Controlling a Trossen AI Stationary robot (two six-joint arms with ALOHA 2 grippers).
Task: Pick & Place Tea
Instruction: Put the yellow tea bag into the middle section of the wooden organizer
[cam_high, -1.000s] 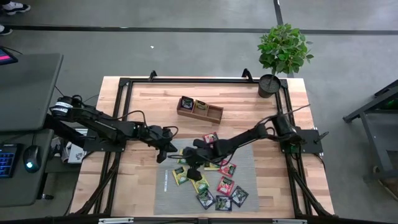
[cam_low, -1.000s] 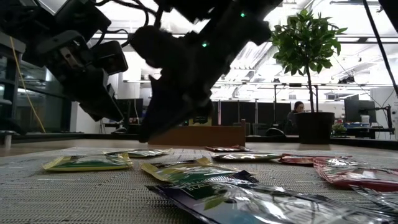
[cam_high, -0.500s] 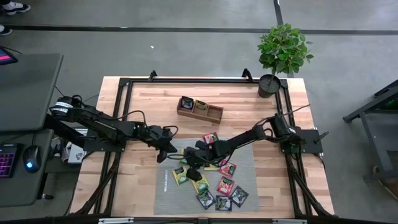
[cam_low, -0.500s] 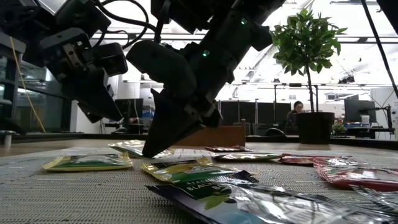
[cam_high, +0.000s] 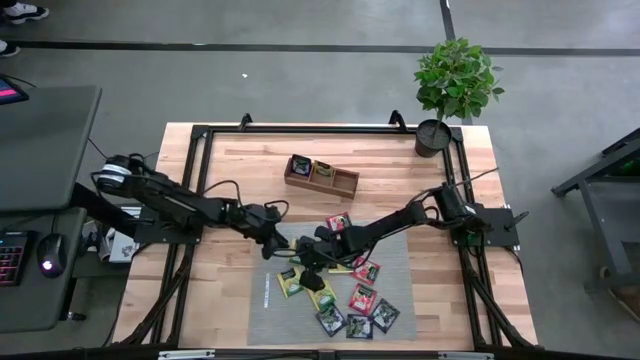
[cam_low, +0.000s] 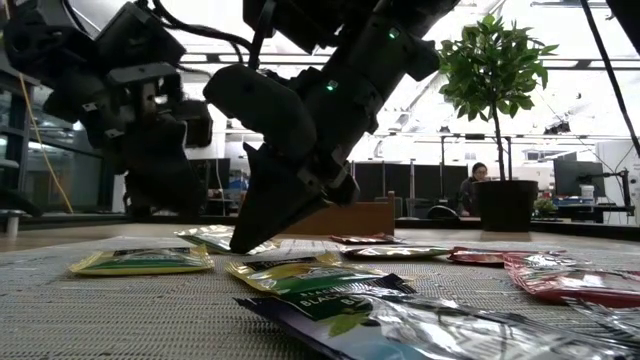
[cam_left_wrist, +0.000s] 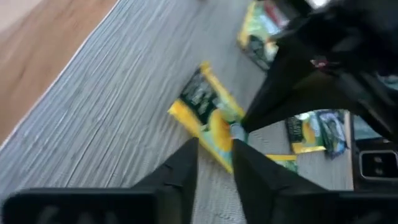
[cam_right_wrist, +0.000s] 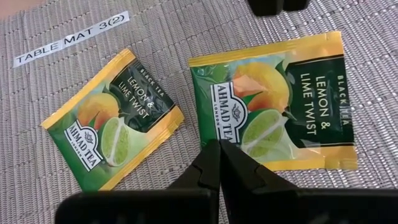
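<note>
On the grey mat (cam_high: 395, 262) near the table's (cam_high: 230, 165) front edge, about a dozen tea sachets (cam_high: 345, 300) lie scattered flat, coloured yellow-green, red-pink and black. Right gripper (cam_high: 297, 252): lowered to the mat's left rear part, its fingers pressed together with their tips on or just above a yellow-green sachet (cam_right_wrist: 277, 102) labelled lemon and lime; whether they pinch that sachet cannot be told. A second yellow-green sachet (cam_right_wrist: 112, 118) lies just beside it, close to a white strip label (cam_right_wrist: 71, 37) on the mat. Left gripper (cam_high: 270, 235): just left of the right one, near the mat's left rear corner, fingers (cam_left_wrist: 180, 171) slightly parted and holding nothing, pointing toward a yellow sachet (cam_left_wrist: 208, 115) on the mat. Behind the mat, a brown wooden tray (cam_high: 321, 174) of three compartments stands on the table with sachets in it. A potted plant (cam_high: 455, 85) stands at the table's rear right corner.
</note>
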